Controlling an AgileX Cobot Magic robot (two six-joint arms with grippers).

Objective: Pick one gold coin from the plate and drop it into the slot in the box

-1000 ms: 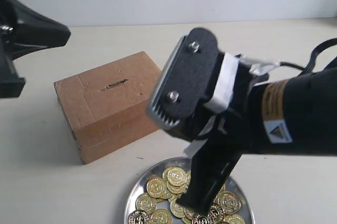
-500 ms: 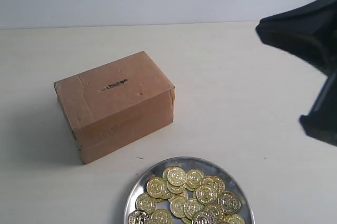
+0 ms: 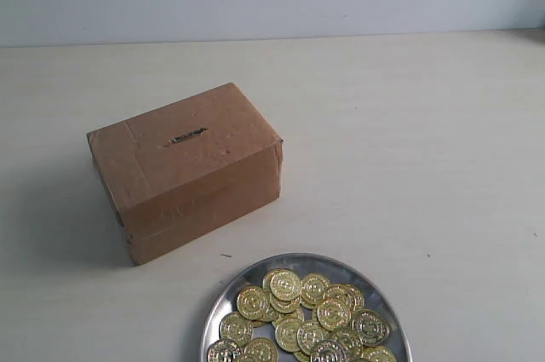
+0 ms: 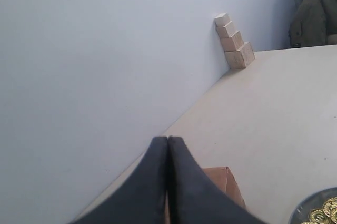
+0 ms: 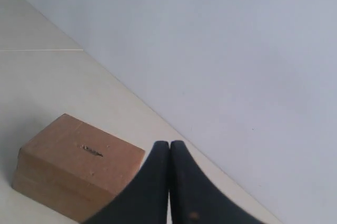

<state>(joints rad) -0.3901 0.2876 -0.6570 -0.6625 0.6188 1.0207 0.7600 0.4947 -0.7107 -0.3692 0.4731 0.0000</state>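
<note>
Both arms have swung out of the exterior view, leaving the box (image 3: pixel 183 170) and its slot (image 3: pixel 187 135) unobstructed. The coins (image 3: pixel 302 315) lie on the plate (image 3: pixel 248 276) just camera-side of the box. The left gripper (image 4: pixel 167 150) and right gripper (image 5: pixel 169 153) are pressed closed and empty, so the job looks finished.

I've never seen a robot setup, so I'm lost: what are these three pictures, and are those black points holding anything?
This robot has two arms, each ending in a two-fingered gripper. One camera off the arms shows the table, a cardboard box with a slot on top, and a silver plate of gold coins; no arm appears there. The other two cameras sit on the wrists. The black points are the left gripper and the right gripper, both shut and empty.
</note>
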